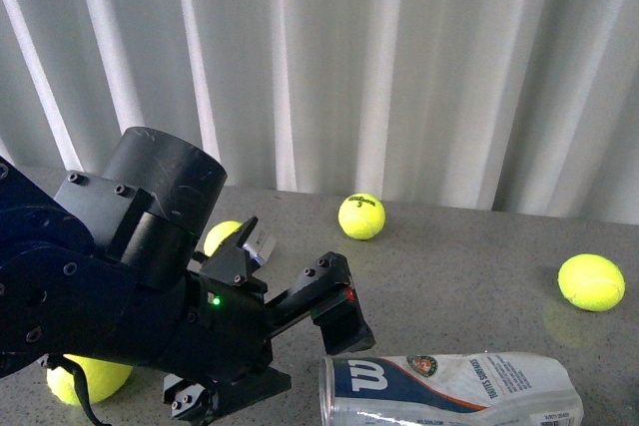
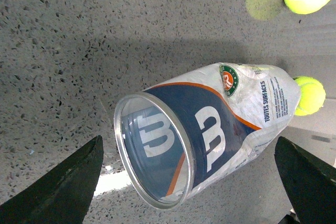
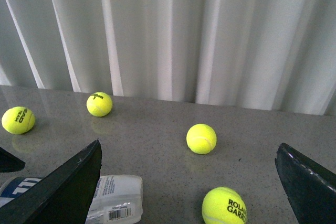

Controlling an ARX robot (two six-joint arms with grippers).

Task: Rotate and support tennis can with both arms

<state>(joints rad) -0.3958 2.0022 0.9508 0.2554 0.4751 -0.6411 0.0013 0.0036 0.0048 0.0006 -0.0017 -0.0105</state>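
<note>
A white pleated curtain (image 1: 419,67) closes off the far side. In front of it lies a grey speckled stone tabletop (image 1: 469,266).

In the front view the bulky black left arm (image 1: 130,286), a small green light on its body, fills the near left and reaches right toward the tennis can. It covers part of one yellow tennis ball (image 1: 222,236) behind it and part of another at the near left edge (image 1: 90,376). Only the tip of the right arm's gripper appears in this view, at the near right edge.

The clear plastic tennis can (image 1: 449,386), with its white, navy and orange label and big W, lies on its side at the near right. Its open mouth points left at the arm.

Only the left wrist view looks into that mouth (image 2: 152,150). The left gripper (image 2: 187,140) is spread wide, one black finger (image 2: 68,182) on each side of the rim and neither visibly touching it.

The right wrist view shows part of the can's labelled side, toward its closed end (image 3: 113,198). The right gripper (image 3: 188,145) is likewise parted wide and grips nothing. Four balls lie on the table in this view.

In the front view two more balls lie clear of the arm, one at the far middle (image 1: 361,215) and one at the right (image 1: 591,281).
</note>
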